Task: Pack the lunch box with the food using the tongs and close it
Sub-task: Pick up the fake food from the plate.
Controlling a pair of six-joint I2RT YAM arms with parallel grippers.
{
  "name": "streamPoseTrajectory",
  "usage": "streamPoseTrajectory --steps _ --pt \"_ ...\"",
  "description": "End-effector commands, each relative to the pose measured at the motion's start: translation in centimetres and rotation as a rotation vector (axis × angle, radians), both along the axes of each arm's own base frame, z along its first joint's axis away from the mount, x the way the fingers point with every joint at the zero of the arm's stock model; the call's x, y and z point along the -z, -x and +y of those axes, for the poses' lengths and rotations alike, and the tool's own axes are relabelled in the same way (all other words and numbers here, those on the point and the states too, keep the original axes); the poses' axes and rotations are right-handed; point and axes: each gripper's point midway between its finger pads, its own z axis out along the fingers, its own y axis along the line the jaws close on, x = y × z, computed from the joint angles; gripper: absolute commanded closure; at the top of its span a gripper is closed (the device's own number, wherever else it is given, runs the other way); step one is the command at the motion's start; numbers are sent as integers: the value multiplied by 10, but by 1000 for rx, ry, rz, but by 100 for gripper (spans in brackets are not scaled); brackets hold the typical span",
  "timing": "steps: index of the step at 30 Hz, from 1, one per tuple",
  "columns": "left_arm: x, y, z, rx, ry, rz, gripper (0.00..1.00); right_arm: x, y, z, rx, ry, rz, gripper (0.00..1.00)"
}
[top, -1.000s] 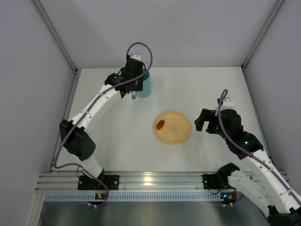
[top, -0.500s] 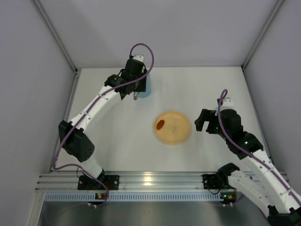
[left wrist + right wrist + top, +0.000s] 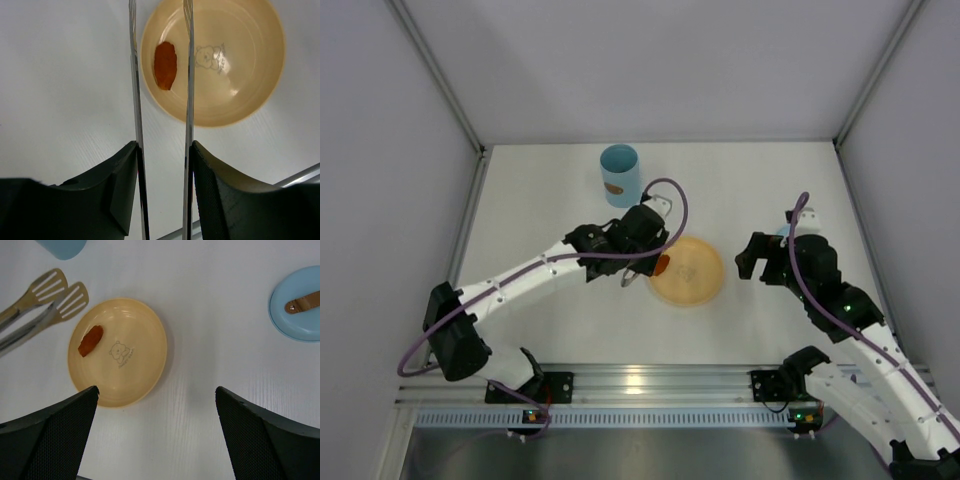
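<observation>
My left gripper (image 3: 638, 250) (image 3: 163, 150) is shut on the tongs (image 3: 134, 75), one finger pressed against the outside of each slim metal arm. The arms stand apart, and between them lies one piece of the food, a reddish-brown oval (image 3: 165, 65) (image 3: 662, 264) (image 3: 90, 340). In the right wrist view the tongs' slotted heads (image 3: 55, 297) hover at the plate's left rim. The lunch box (image 3: 620, 173) stands upright and uncovered at the back of the table. My right gripper (image 3: 760, 258) (image 3: 156, 388) hangs open and holds nothing, to the right of the plate.
The food rests on a yellow-orange plate (image 3: 698, 278) (image 3: 240, 60) (image 3: 142, 340) with a bear print. A light blue lid with a brown strap (image 3: 297, 310) lies flat on the table right of the plate. Grey walls enclose the table on three sides.
The left arm has swung from the lunch box at the back down to the plate's left side with the tongs, leaving the lunch box uncovered in view. The right arm has not moved.
</observation>
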Motion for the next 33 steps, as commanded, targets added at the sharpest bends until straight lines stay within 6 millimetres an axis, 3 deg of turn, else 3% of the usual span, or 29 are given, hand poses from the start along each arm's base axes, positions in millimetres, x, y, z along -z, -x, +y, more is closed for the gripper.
streamPoseTrajectory --steps 1,5,16,24,33 --pt "9 19 -1 -3 4 -4 50 -4 4 1 -9 1 -10 1" --pt "33 37 6 9 -35 28 50 0 4 2 -10 -6 -2 1" --pt "62 48 13 1 -77 76 50 3 4 2 -10 -1 3 1" --pt "68 52 7 31 -73 107 50 1 4 2 -11 -5 -4 1" --pt "69 58 -3 68 -46 142 57 1 5 1 -11 -3 -5 1"
